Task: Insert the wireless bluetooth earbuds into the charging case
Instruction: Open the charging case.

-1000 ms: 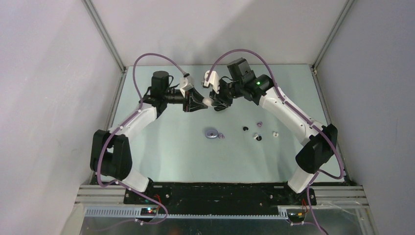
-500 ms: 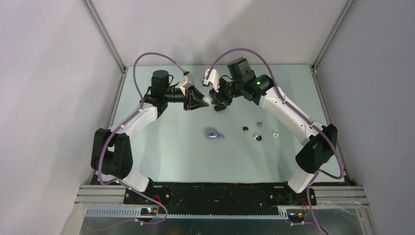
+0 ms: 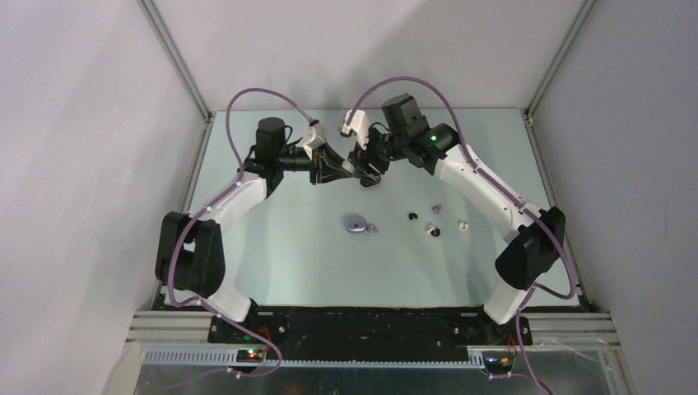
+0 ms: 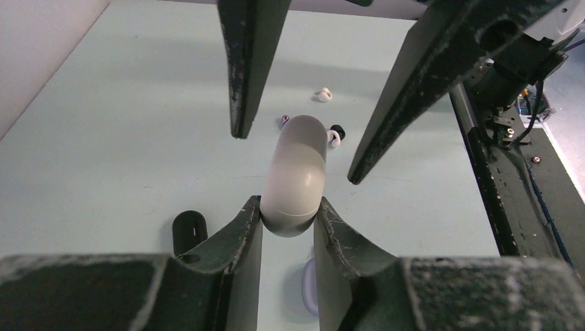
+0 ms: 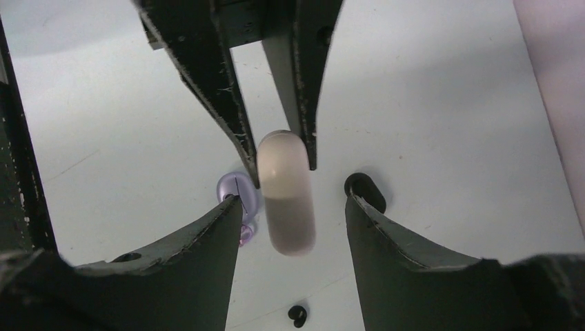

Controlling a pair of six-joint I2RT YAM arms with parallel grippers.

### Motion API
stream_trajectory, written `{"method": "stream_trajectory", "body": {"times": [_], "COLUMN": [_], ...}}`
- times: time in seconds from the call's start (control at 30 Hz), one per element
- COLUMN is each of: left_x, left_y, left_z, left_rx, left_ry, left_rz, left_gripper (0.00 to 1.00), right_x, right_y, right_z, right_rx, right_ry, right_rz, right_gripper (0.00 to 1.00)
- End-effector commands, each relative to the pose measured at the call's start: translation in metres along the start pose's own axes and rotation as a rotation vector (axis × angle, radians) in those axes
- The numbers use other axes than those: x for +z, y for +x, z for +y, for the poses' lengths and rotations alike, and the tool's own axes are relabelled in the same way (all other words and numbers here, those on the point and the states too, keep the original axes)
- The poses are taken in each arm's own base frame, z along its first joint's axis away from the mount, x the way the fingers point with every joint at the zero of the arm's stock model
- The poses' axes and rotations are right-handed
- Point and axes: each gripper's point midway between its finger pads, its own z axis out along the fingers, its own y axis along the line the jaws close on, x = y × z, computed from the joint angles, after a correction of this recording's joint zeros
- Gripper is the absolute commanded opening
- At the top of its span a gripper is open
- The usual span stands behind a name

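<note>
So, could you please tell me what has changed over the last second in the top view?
The right gripper has eased a little towards the left gripper, and its open jaws straddle the free end of the white case. The right wrist drifted slightly towards the far wall. The left gripper has just closed on that case. The lavender case and the loose earbuds on the table have not moved.
</note>
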Motion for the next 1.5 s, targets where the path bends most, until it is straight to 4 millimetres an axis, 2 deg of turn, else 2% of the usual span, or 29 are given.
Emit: {"method": "stream_trajectory", "body": {"times": [0.0, 0.17, 0.37, 0.7, 0.9, 1.0, 1.07, 1.1, 1.13, 1.17, 1.2, 1.23, 1.27, 1.3, 1.33, 1.37, 1.4, 1.43, 1.47], "left_x": [0.002, 0.003, 0.003, 0.003, 0.003, 0.003, 0.003, 0.001, 0.001, 0.000, -0.001, -0.003, -0.004, -0.006, -0.007, -0.009, -0.010, -0.011, -0.013], "left_y": [-0.017, -0.018, -0.018, -0.018, -0.019, -0.023, -0.026, -0.026, -0.028, -0.026, -0.031, -0.030, -0.033, -0.033, -0.034, -0.034, -0.032, -0.032, -0.030], "left_z": [0.000, 0.001, 0.000, 0.002, 0.007, 0.011, 0.015, 0.017, 0.018, 0.018, 0.021, 0.020, 0.022, 0.022, 0.023, 0.021, 0.022, 0.021, 0.024], "left_rx": [0.061, 0.067, 0.065, 0.056, 0.030, 0.001, -0.039, -0.054, -0.071, -0.116, -0.103, -0.144, -0.141, -0.159, -0.164, -0.167, -0.178, -0.177, -0.191], "left_ry": [0.033, 0.034, 0.040, 0.038, 0.021, 0.002, -0.019, -0.029, -0.042, -0.049, -0.061, -0.067, -0.079, -0.087, -0.098, -0.105, -0.120, -0.128, -0.151], "left_rz": [-0.035, -0.037, -0.041, -0.042, -0.054, -0.085, -0.107, -0.113, -0.128, -0.136, -0.155, -0.162, -0.174, -0.178, -0.181, -0.182, -0.180, -0.178, -0.175], "left_gripper": [0.00, 0.00, 0.00, 0.00, 0.00, 0.00, 0.00, 0.00, 0.00, 0.00, 0.00, 0.00, 0.00, 0.00, 0.00, 0.00, 0.00, 0.00, 0.00], "right_x": [-0.012, -0.015, -0.018, -0.021, -0.026, -0.042, -0.061, -0.075, -0.081, -0.096, -0.099, -0.112, -0.113, -0.119, -0.121, -0.124, -0.125, -0.129, -0.132], "right_y": [-0.025, -0.023, -0.028, -0.024, -0.029, -0.042, -0.051, -0.052, -0.051, -0.047, -0.041, -0.031, -0.020, -0.001, 0.010, 0.034, 0.049, 0.076, 0.094], "right_z": [-0.028, -0.047, -0.058, -0.069, -0.070, -0.064, -0.060, -0.059, -0.056, -0.056, -0.053, -0.053, -0.050, -0.048, -0.047, -0.043, -0.042, -0.040, -0.042], "right_rx": [0.039, 0.075, 0.078, 0.096, 0.097, 0.101, 0.114, 0.133, 0.146, 0.176, 0.196, 0.225, 0.244, 0.286, 0.299, 0.343, 0.348, 0.386, 0.399], "right_ry": [0.088, 0.141, 0.187, 0.227, 0.238, 0.227, 0.214, 0.219, 0.206, 0.217, 0.200, 0.209, 0.194, 0.193, 0.189, 0.181, 0.183, 0.207, 0.233], "right_rz": [-0.071, -0.077, -0.092, -0.084, -0.100, -0.136, -0.167, -0.176, -0.183, -0.180, -0.173, -0.154, -0.136, -0.101, -0.079, -0.032, -0.002, 0.049, 0.082], "right_gripper": [0.62, 0.61, 0.60, 0.59, 0.59, 0.60, 0.63, 0.66, 0.68, 0.71, 0.72, 0.74, 0.75, 0.77, 0.79, 0.83, 0.85, 0.87, 0.87]}}
